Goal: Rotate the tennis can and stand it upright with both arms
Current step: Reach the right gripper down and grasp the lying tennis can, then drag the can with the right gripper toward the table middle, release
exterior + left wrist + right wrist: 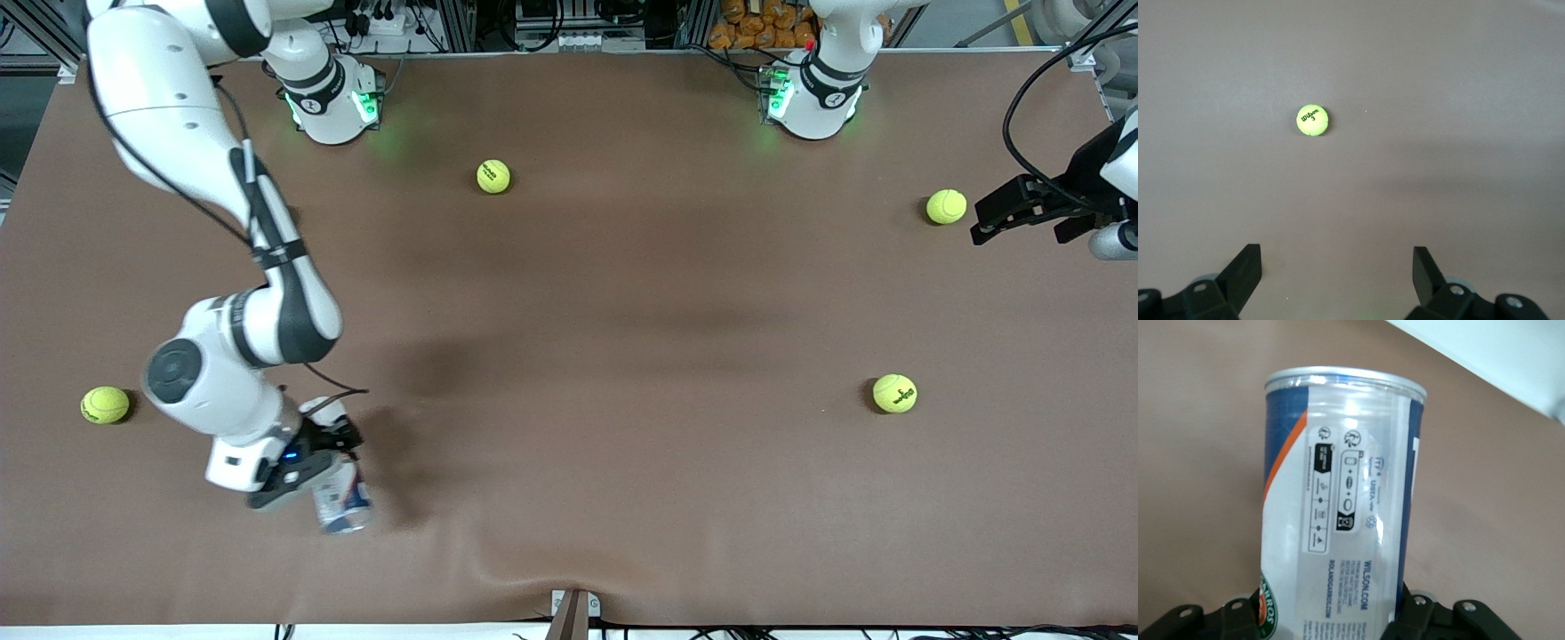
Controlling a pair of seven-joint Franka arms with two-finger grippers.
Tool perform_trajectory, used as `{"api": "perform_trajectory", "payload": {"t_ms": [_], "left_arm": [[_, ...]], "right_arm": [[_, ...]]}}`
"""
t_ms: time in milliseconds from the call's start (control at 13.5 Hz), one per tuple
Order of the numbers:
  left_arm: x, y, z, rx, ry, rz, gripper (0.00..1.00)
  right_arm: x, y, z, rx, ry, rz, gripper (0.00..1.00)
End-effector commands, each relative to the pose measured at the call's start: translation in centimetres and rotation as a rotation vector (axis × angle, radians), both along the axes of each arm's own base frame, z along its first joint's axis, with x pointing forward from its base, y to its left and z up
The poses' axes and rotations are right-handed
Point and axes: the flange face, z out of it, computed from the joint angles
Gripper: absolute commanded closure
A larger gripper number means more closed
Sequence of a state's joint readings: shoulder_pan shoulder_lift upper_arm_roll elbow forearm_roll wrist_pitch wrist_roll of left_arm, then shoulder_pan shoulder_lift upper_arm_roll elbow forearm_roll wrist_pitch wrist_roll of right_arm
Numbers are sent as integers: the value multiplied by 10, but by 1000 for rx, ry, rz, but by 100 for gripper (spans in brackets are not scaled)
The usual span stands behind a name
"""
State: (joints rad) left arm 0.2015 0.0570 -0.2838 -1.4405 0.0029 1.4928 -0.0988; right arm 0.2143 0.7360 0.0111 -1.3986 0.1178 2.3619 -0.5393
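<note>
The tennis can (343,503) is a clear tube with a white and navy-blue label. It lies roughly on its side, low over the table near the front edge, toward the right arm's end. My right gripper (311,476) is shut on it. In the right wrist view the can (1345,500) fills the space between the fingers (1415,617), its metal-rimmed end pointing away from my right gripper (1328,613). My left gripper (996,220) is open and empty at the left arm's end of the table, next to a tennis ball. In the left wrist view it (1338,267) shows spread fingers over the table and a tennis ball.
Several yellow-green tennis balls lie loose: one (493,176) near the right arm's base, one (946,206) beside my left gripper, one (894,393) nearer the front camera, and one (105,404) at the right arm's end. One ball (1313,121) shows in the left wrist view.
</note>
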Motion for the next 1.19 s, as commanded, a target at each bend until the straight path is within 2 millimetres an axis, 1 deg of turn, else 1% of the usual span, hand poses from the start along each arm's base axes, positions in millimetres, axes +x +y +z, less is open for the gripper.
{"api": "perform_trajectory", "payload": {"t_ms": [0,149,223,446,520,595,669,818,966,1041,1115], "left_arm": [[3,-7,0,-22,-3,-7,0],[3,-8,1,-22,-3,-10,0],[3,-7,1,-23,-5,-5,0],[3,-4,1,-22,-5,-1,0],[4,-3,0,-22,-2,1,0],[3,-5,0,-22,-3,-4,0],[3,-5,0,-22,-3,-4,0],[3,-5,0,-24,-2,-4,0],[4,-4,0,-24,-3,-2,0],[4,-3,0,-24,-3,-1,0],[4,-4,0,-22,-3,-2,0]], "right_arm": [[-16,80,7,-18,-36,218,37],[-44,149,0,-37,-45,384,36],[-59,179,-5,-50,-49,465,35],[-104,256,-28,-122,-81,739,35],[-121,280,-38,-127,-88,802,35],[-135,300,-50,-129,-91,841,35],[-145,316,-56,-135,-109,869,35],[-151,340,-64,-203,-151,947,36],[-152,339,-78,-227,-143,959,35],[-150,335,-82,-231,-139,955,27],[-150,335,-84,-231,-136,954,0]]}}
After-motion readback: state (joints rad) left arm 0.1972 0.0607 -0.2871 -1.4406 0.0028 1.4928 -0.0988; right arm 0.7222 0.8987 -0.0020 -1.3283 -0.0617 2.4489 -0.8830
